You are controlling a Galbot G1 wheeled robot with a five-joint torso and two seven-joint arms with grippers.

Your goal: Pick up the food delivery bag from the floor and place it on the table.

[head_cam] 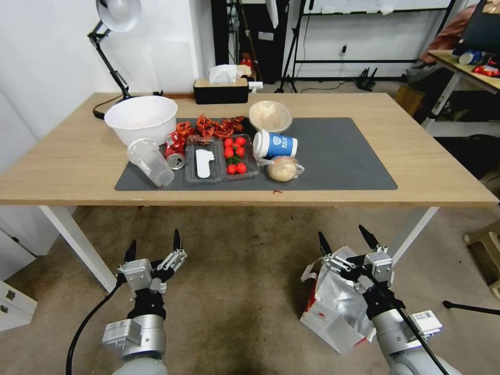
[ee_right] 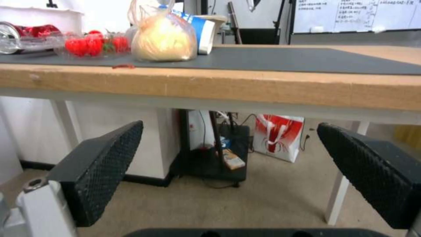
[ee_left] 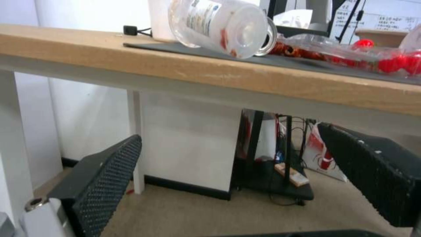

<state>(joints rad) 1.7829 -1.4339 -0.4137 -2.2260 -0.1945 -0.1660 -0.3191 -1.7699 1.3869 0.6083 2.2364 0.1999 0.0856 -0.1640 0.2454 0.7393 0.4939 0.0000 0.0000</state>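
Many dishes crowding mat [head_cam: 333,156] (left half), table [head_cam: 416,156]

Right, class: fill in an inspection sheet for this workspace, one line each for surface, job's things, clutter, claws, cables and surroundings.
Surface: table, light wood top, grey mat with bare area on the robot's right.
Job's things: food delivery bag on the carpet before the table, foil lining showing.
Clutter: white bowl, tipped clear cup, tomato tray, blue-and-white cup on its side, bagged bun, tissue box.
Claws: left claw open, at about tabletop height; right claw open, above the bag.
Cables: black cable along the left arm.
Surroundings: desk lamp, second desk at far right.
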